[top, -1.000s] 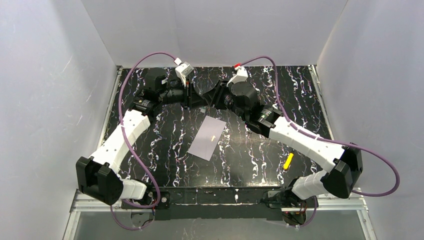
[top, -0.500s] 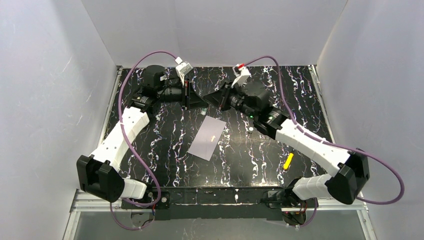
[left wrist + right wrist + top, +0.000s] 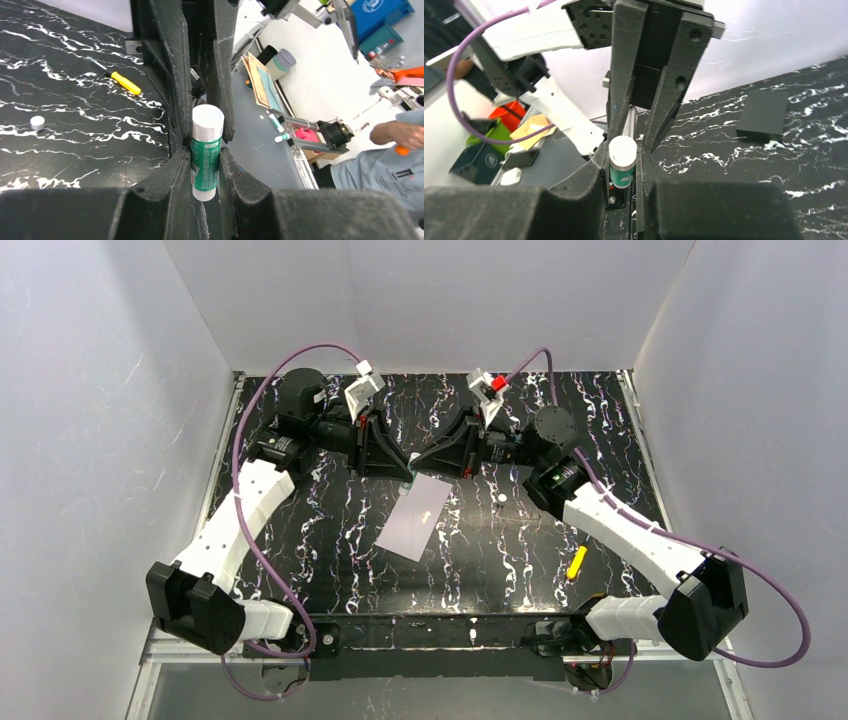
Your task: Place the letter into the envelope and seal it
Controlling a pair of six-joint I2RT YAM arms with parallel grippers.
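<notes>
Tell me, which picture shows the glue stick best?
The left wrist view: the glue stick looks big, with its green label and white end clear between the jaws. The right wrist view shows mostly its white end. The top view shows it small, its ends sticking out from between the jaws.

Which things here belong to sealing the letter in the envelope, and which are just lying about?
Job in hand:
envelope
glue stick, gripped by both the left gripper and the right gripper
small white cap, likely the glue's
letter: not visible on its own

Lying about:
yellow-handled screwdriver
flat black piece
</notes>
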